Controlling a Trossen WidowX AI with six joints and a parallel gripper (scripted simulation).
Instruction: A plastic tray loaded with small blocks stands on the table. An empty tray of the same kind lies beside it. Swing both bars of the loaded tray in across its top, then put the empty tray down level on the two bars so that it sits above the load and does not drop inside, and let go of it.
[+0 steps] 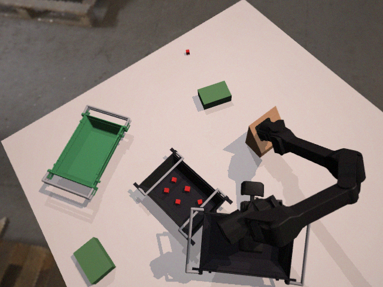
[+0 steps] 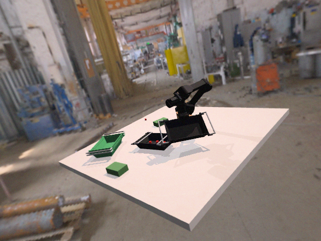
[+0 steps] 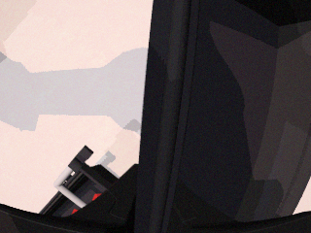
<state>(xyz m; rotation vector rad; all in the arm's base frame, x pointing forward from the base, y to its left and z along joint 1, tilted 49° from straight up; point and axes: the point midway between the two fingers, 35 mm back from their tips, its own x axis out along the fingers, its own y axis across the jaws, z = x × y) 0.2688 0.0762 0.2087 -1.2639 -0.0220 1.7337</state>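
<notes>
The loaded black tray point(image 1: 202, 182) point(image 2: 147, 145) point(image 3: 78, 188) stands mid-table with several small red blocks point(image 1: 187, 188) inside. Its two grey wire bars, one point(image 1: 163, 176) and the other point(image 1: 207, 200), lie in across its top. My gripper point(image 1: 230, 229) point(image 2: 184, 115) is shut on a wall of the empty black tray point(image 1: 241, 259) point(image 2: 185, 129) point(image 3: 221, 123). It holds that tray in the air, tilted, just to the front right of the loaded tray. The held tray's lower end overlaps the loaded tray's near end. The held tray's own bars point(image 1: 189, 241) hang out over its ends. The fingertips are hidden.
A green tray point(image 1: 88, 151) point(image 2: 106, 143) of the same kind lies at the left. Two green blocks, one point(image 1: 214, 94) point(image 2: 159, 121) and one point(image 1: 93, 260) point(image 2: 117, 168), a brown box point(image 1: 258, 146) under the arm, and a loose red cube point(image 1: 187, 51) point(image 2: 145, 119) are on the table.
</notes>
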